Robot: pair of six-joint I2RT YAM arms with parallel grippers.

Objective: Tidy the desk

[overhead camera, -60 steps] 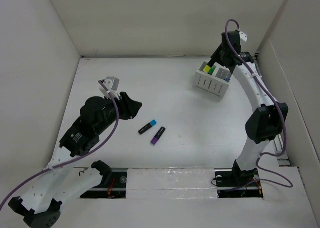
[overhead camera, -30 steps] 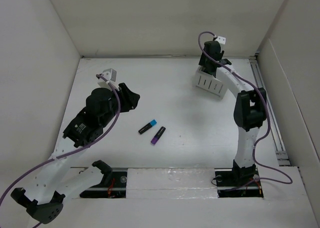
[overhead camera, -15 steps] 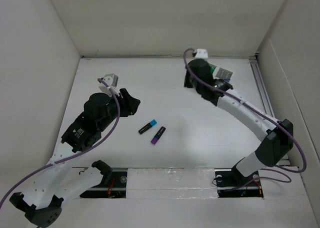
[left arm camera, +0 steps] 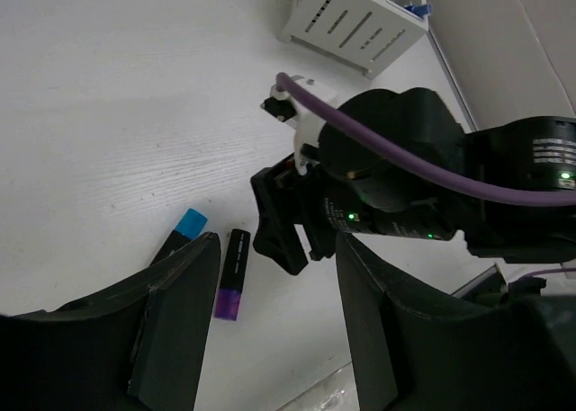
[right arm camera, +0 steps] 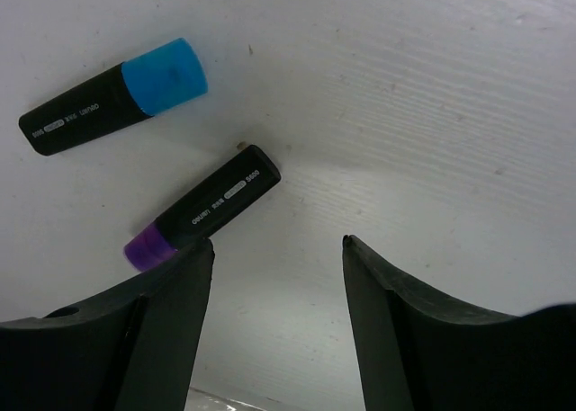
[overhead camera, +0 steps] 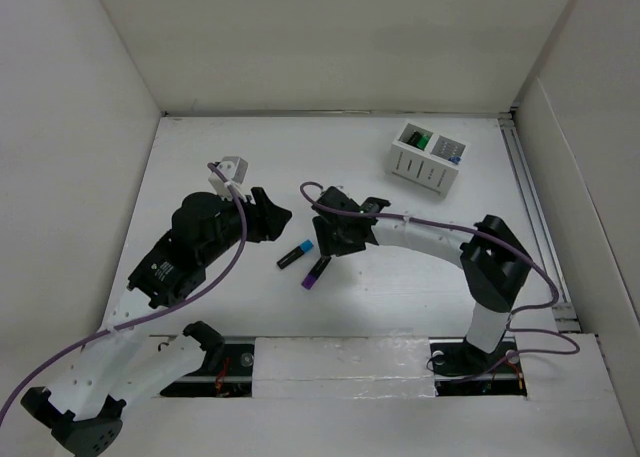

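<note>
The right tool (right arm camera: 274, 245), fingers apart, hovers above the purple highlighter (right arm camera: 202, 209) at mid-frame. The left tool (left arm camera: 277, 240) is also apart, empty.

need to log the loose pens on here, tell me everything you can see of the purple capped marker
The purple-capped marker is a stubby highlighter: black plastic-looking barrel with small white print, purple cap on one end. It lies flat and slanted on the white desk, close beside the blue-capped marker but apart from it. Nothing grips it.

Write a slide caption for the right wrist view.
Open right claw hovers over the desk, close to a purple-capped highlighter and a blue-capped highlighter.
</note>
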